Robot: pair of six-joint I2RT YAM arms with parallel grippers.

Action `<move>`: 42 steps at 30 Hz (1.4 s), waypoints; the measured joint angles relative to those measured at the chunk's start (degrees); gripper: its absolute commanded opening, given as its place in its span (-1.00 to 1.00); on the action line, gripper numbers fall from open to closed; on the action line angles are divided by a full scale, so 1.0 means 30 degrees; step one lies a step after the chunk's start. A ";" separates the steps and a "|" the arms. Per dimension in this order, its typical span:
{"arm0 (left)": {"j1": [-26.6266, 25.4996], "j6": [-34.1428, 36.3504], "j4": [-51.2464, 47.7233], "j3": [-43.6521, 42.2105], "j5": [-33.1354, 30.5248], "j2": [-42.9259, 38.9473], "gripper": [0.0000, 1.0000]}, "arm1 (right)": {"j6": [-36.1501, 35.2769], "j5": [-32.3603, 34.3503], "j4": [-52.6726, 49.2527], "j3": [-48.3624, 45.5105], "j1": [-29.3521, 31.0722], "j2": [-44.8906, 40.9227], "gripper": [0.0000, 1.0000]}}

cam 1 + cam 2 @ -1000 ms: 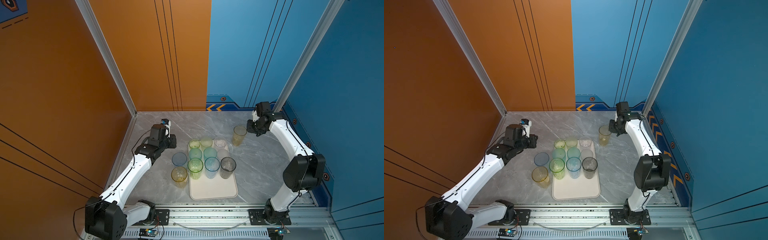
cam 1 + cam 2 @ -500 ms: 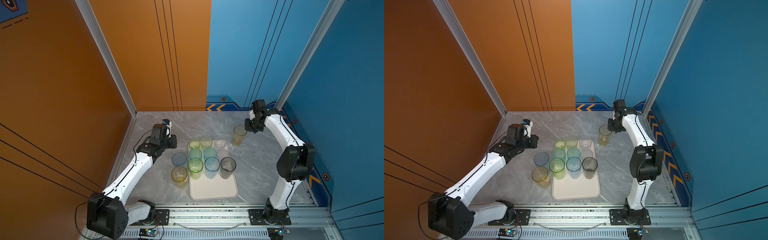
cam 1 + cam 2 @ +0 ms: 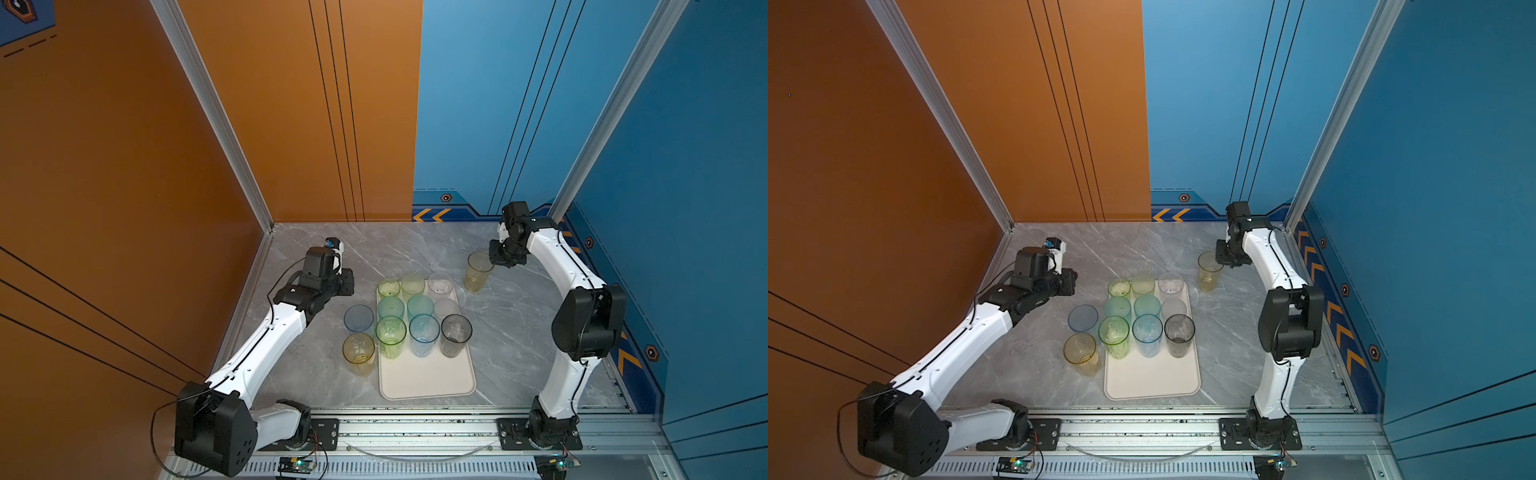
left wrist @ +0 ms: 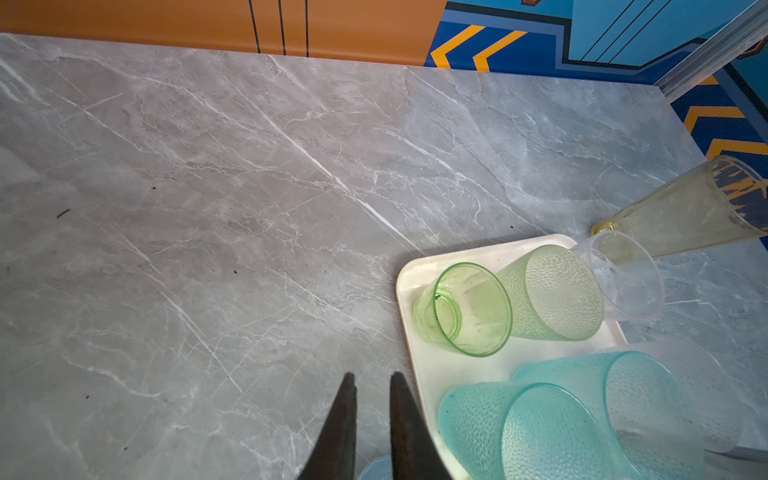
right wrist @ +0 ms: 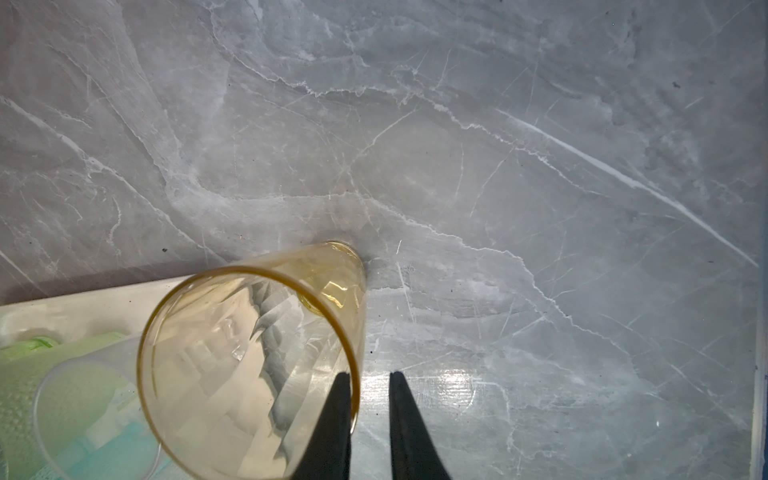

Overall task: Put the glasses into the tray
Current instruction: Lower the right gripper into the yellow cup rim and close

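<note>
The cream-white tray (image 3: 428, 382) (image 3: 1150, 382) lies at the table's middle, with several upright glasses in rows on its far half: green, teal, clear, frosted, blue and grey. A tall amber glass (image 3: 478, 272) (image 3: 1209, 272) (image 5: 249, 365) stands on the table just past the tray's far right corner. My right gripper (image 3: 494, 259) (image 5: 368, 374) is slightly open around its rim, one finger inside and one outside. A blue glass (image 3: 358, 319) and a yellow glass (image 3: 358, 351) stand on the table left of the tray. Beyond them my left gripper (image 3: 349, 286) (image 4: 371, 374) hangs slightly open and empty.
Orange and blue walls close the table in at the left, back and right. The arm bases sit on a metal rail (image 3: 415, 432) along the front edge. Bare tray floor shows on its near half; grey marble (image 4: 208, 187) stretches behind the left gripper.
My right arm's elbow has swung in and its jaws have narrowed around the amber glass's rim. The left arm has barely moved. No glass has shifted.
</note>
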 measured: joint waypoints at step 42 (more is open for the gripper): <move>0.0255 0.0000 0.0000 -0.0007 0.0372 0.0321 -0.66 | -0.0452 0.0095 -0.0277 0.0503 0.0597 0.0648 -1.00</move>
